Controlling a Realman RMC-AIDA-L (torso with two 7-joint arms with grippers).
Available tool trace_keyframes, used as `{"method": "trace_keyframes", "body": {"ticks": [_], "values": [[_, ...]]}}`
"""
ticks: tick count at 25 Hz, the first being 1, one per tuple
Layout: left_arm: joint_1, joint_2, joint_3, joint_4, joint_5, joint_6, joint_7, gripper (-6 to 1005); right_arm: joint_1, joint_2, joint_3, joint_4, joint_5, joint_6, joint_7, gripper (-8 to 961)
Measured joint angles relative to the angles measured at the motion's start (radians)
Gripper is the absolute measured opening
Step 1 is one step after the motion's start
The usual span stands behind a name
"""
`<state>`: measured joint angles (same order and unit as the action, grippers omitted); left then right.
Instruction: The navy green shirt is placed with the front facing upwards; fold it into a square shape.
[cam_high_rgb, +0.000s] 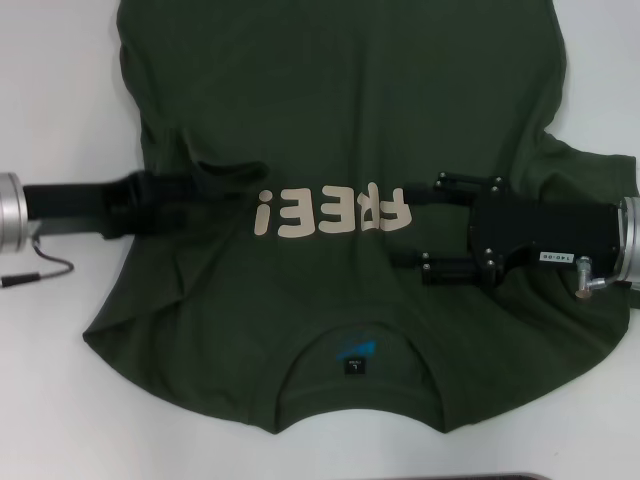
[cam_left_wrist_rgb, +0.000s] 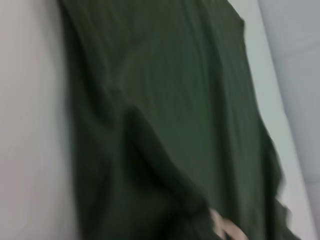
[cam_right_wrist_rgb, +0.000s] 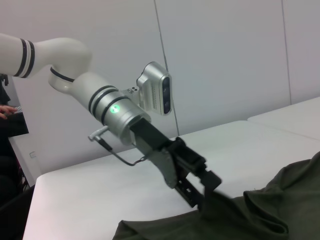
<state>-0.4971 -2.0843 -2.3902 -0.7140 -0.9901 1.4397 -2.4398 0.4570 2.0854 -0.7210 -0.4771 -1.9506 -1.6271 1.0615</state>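
The navy green shirt (cam_high_rgb: 330, 100) lies front up on the white table (cam_high_rgb: 60, 380), collar and teal label (cam_high_rgb: 355, 352) nearest me, cream lettering (cam_high_rgb: 332, 213) across the chest. My left gripper (cam_high_rgb: 225, 188) reaches in from the left over the chest and is shut on a raised fold of the shirt. The right wrist view shows it (cam_right_wrist_rgb: 201, 192) pinching the cloth (cam_right_wrist_rgb: 270, 210). My right gripper (cam_high_rgb: 428, 222) is open just above the shirt, right of the lettering, one finger on each side. The left wrist view shows shirt cloth (cam_left_wrist_rgb: 175, 100) and the white table.
A thin cable (cam_high_rgb: 40, 265) hangs from the left arm over the table at the left. The shirt's right sleeve (cam_high_rgb: 600, 190) lies under the right arm. A pale wall (cam_right_wrist_rgb: 225, 60) stands behind the table.
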Motion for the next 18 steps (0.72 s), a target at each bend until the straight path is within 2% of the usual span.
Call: {"method": "trace_keyframes", "body": {"ticks": [5,7,12,18], "values": [[0.002,-0.007,-0.009,-0.015,-0.014,0.184,0.039,842,0.001,0.000,0.000,0.000,-0.001,0.002,0.000,826],[0.004,-0.008,-0.010,-0.025,-0.015,0.212,0.044,843,0.002,-0.001,0.000,0.000,-0.001,0.002,0.000,826],[0.019,-0.009,-0.077,-0.040,-0.015,0.131,0.052,843,0.002,-0.001,0.000,0.000,-0.001,0.004,0.000,825],[0.021,-0.009,-0.068,-0.034,0.038,0.055,0.052,842,0.002,-0.001,0.000,0.002,-0.001,0.004,0.000,825]]}}
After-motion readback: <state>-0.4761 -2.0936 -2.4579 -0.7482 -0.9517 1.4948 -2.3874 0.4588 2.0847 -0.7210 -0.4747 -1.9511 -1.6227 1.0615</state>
